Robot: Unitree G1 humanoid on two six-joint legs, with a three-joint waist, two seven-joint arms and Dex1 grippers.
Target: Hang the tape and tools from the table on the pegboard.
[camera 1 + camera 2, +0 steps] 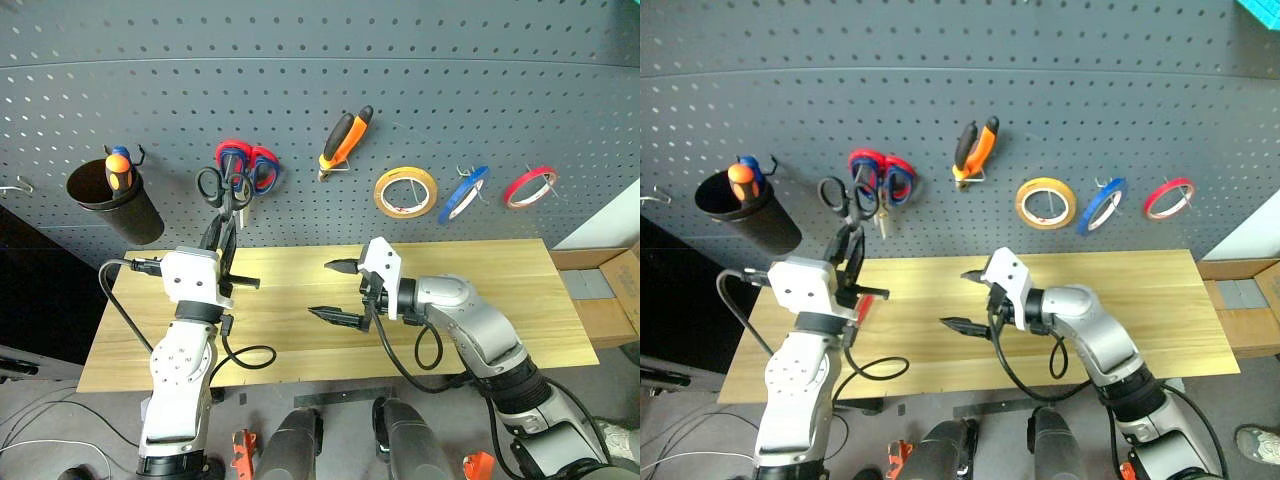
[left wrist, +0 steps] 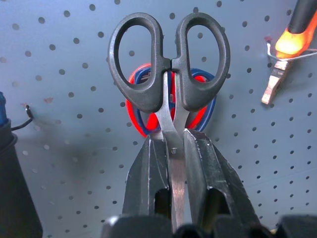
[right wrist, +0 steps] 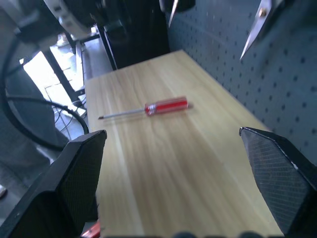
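Black-handled scissors [image 2: 171, 64] clamped by the blades in the left claw [image 1: 226, 243], handle loops up, long axis nearly vertical, raised close before the pegboard [image 1: 320, 90] just beside the red-and-blue scissors [image 1: 250, 165]. Right claw [image 1: 337, 291] spread wide, empty, aimed leftward over the table [image 1: 500, 290]. Red-handled screwdriver [image 3: 156, 108] lies flat on the wood ahead of it, between the two arms. Pliers [image 1: 345, 140] and blue tape [image 1: 463, 194] already hang. Next, probably: loop onto a hook.
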